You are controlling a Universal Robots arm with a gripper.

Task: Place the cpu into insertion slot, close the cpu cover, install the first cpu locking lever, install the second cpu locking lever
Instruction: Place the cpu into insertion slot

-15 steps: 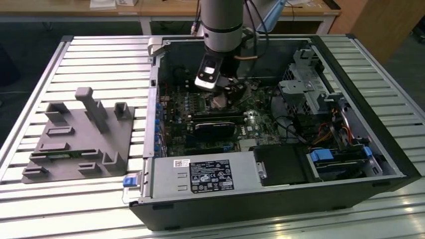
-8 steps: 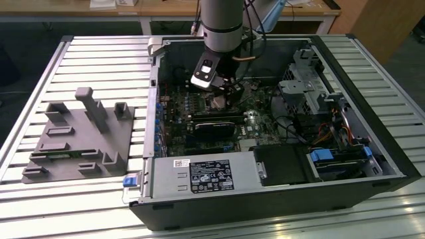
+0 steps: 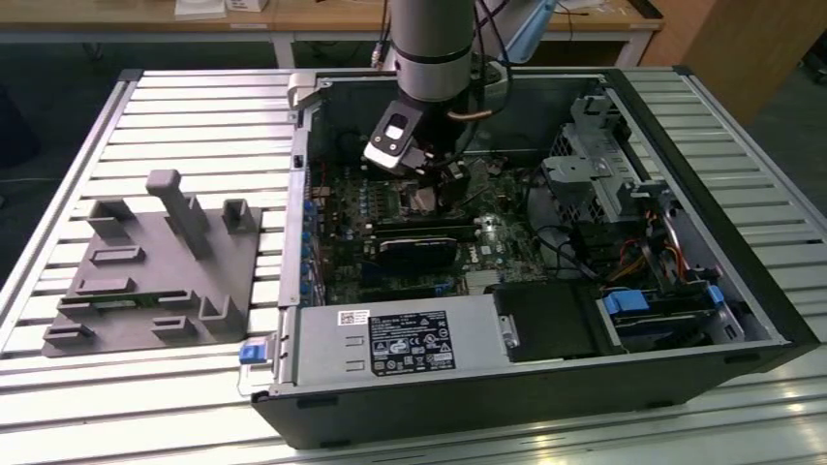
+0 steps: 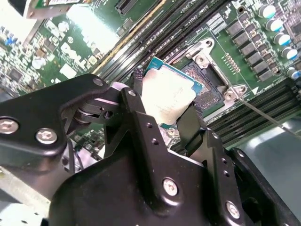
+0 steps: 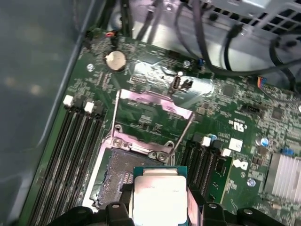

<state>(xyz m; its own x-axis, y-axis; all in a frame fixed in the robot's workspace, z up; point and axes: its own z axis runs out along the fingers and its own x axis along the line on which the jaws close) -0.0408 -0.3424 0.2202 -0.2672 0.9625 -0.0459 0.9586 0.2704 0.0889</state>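
At the exterior view's left a grey fixture (image 3: 155, 262) sits on the slatted table (image 3: 194, 107), well apart from the work. To its right stands the open case (image 3: 491, 412), and the arm (image 3: 437, 44) reaches down into its far half, with the gripper (image 3: 433, 179) low over the green board (image 3: 498, 257).

In both wrist views the gripper (image 4: 162, 117) is closed narrow on the cpu (image 4: 167, 92), fingers (image 4: 136, 106) pinching two opposite edges, metal top facing the cameras. The cpu (image 5: 159, 195) hangs over one edge of the slot (image 5: 117, 172). Most of the slot's dark pin field lies uncovered beyond it, so the chip is not seated. Whether it touches the rim I cannot tell.

The cover (image 5: 157, 102) stands swung up on the far side of the slot, out of the way, and one lever (image 4: 263, 112) lies swung out from the slot's corner. Long black memory slots (image 5: 77, 141) run alongside.

To do this step well, I judge the chip should be kept level and squared to the rim, centred over the pin field, then lowered straight. Sliding it sideways across the pins could bend them. The fingers overhang the chip's sides, so they need room beside the rim, and the grip should loosen only once the chip rests flat.
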